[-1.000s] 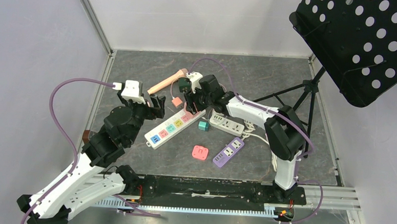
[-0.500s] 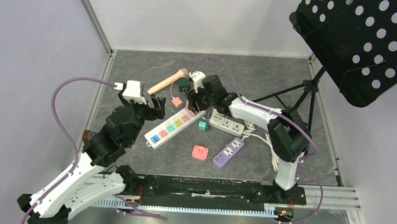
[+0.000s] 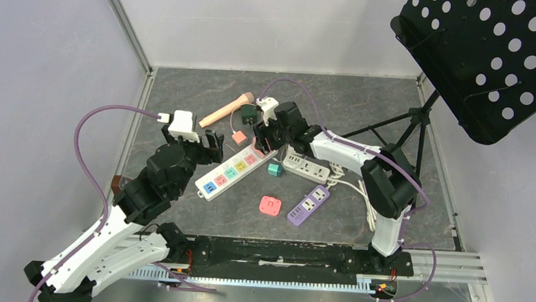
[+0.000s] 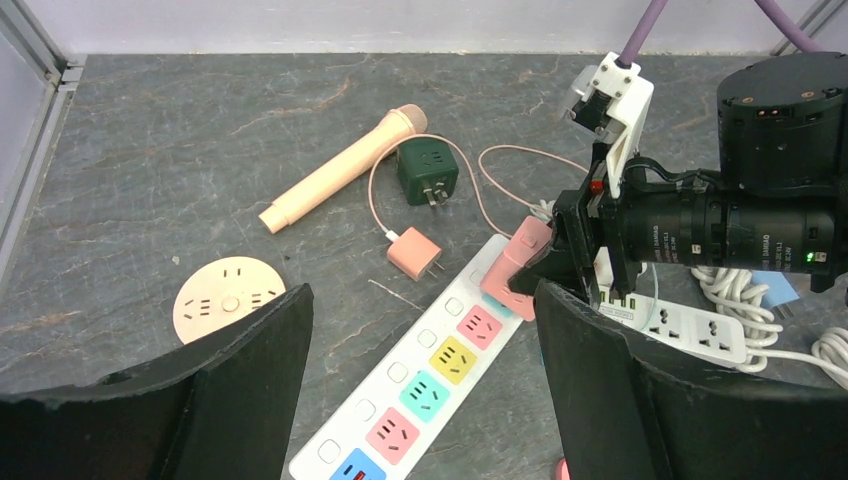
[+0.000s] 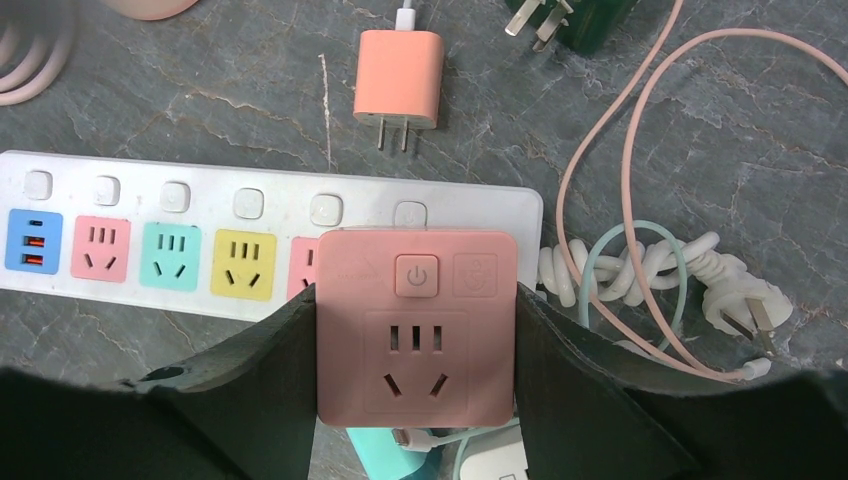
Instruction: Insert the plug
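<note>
Right fingers [image 5: 250, 390] are clamped on the pink plug cube [image 5: 416, 325], its socket face up toward the wrist, probably so its pins meet the power strip [image 5: 170, 200] just beneath. Left fingers [image 4: 620, 400] stand apart, empty, perhaps ready to steady the strip ahead of them. A power symbol is legible.

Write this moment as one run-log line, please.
right gripper: shut on pink square adapter plug | position: over white multicoloured power strip, far end | left gripper: open, empty | insertion: not yet done

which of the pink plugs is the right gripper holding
The square pink adapter with a power button, clamped in the right gripper; the small pink charger and the other pink square lie on the table.
</note>
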Action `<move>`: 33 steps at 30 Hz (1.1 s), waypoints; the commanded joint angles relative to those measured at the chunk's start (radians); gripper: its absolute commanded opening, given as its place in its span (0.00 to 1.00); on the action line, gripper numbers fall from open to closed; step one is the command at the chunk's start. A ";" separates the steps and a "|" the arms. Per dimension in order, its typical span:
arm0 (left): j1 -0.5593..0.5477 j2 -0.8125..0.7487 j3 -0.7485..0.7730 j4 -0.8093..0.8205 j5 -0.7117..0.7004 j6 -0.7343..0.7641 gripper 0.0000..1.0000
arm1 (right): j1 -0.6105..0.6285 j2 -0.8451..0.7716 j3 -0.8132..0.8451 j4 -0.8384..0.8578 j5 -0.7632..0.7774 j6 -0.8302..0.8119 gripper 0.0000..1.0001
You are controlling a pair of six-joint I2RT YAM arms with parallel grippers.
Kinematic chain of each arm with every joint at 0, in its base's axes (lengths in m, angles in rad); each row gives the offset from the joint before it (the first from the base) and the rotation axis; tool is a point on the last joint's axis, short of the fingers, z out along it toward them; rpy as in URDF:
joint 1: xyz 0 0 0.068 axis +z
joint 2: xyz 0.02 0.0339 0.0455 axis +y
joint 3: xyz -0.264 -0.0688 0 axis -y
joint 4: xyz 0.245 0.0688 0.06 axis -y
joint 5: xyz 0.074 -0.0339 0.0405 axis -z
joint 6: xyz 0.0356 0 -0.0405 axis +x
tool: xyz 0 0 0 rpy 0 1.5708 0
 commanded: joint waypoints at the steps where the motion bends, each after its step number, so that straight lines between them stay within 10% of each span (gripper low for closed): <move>1: -0.001 -0.004 -0.015 0.027 -0.033 -0.064 0.86 | -0.001 0.005 -0.015 -0.016 -0.045 -0.011 0.00; 18: 0.002 0.036 -0.024 -0.187 -0.046 -0.320 0.79 | 0.000 0.022 0.098 -0.077 -0.067 0.045 0.00; 33: 0.176 0.272 -0.033 -0.190 0.251 -0.344 0.73 | -0.001 0.026 0.042 -0.034 -0.031 0.019 0.00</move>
